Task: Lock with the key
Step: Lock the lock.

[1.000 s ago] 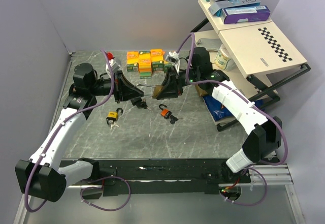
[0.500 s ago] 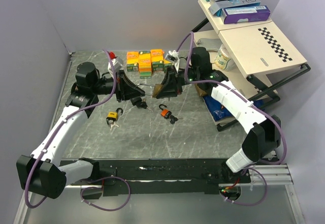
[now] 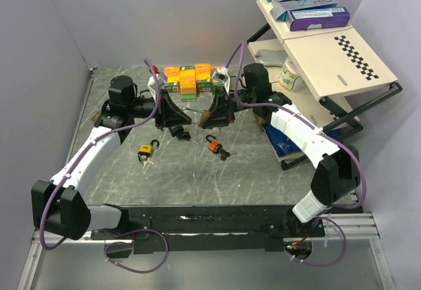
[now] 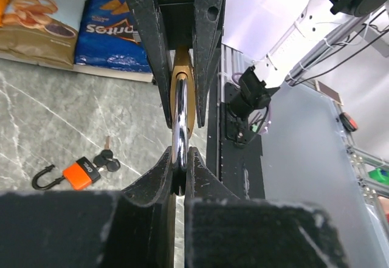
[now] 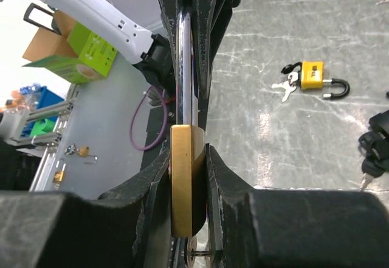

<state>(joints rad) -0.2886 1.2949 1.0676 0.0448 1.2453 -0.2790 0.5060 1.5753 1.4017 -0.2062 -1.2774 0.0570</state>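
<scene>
above table [image 3: 197, 178] | left gripper [image 4: 179, 161] grips shackle [image 4: 180, 113] | right gripper [image 5: 188, 155] grips brass padlock [image 5: 187, 186]

We see a brass-gold padlock [image 5: 185, 183] with a silver shackle [image 5: 185, 67], an orange padlock [image 3: 214, 147] near right, a yellow padlock [image 3: 144, 152] near left, on a grey marbled table [image 3: 197, 178]

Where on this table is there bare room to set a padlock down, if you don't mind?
Widest: the near strip of table, between the yellow padlock, the orange padlock and the near edge. Smaller: between the orange padlock and the blue bag. Crowded: mid-table, where the left gripper and right gripper hold the brass padlock near the black padlock.
</scene>
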